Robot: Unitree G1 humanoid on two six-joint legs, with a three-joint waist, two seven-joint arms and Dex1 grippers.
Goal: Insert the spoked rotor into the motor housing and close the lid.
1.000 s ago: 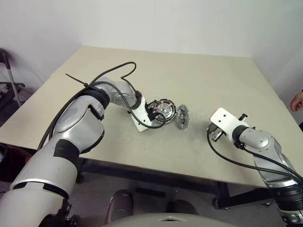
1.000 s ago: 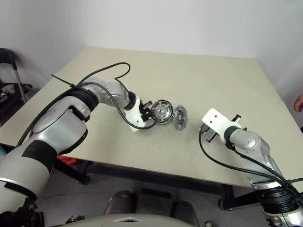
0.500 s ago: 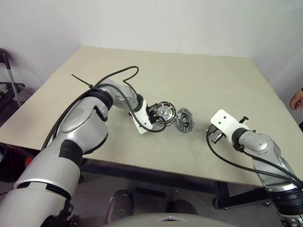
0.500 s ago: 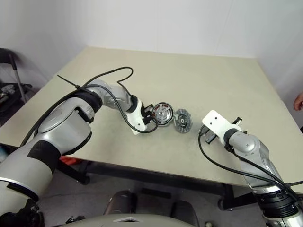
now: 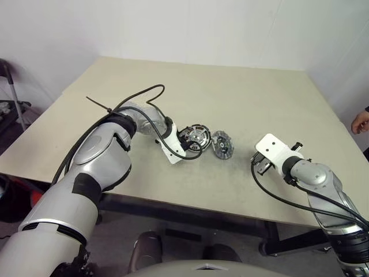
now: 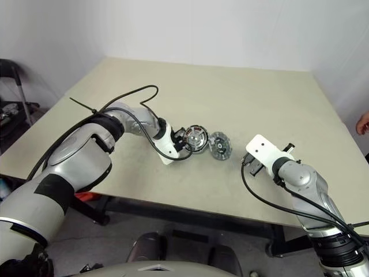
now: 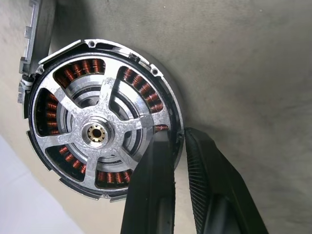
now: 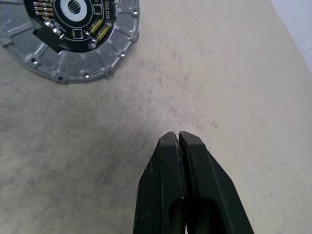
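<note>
- The left gripper pinched the rim of the housing, with the rotor seated inside it, at mid-table.
- The lid leaned on its edge against the housing.
- The right gripper hovered closed and empty, well apart.

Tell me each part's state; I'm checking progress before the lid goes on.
Motor housing: open-topped, rim pinched by left gripper.
Spoked rotor: seated inside the motor housing.
Lid: off, leaning on its edge against the motor housing, circuit side up.
Right gripper: shut, empty.
</note>
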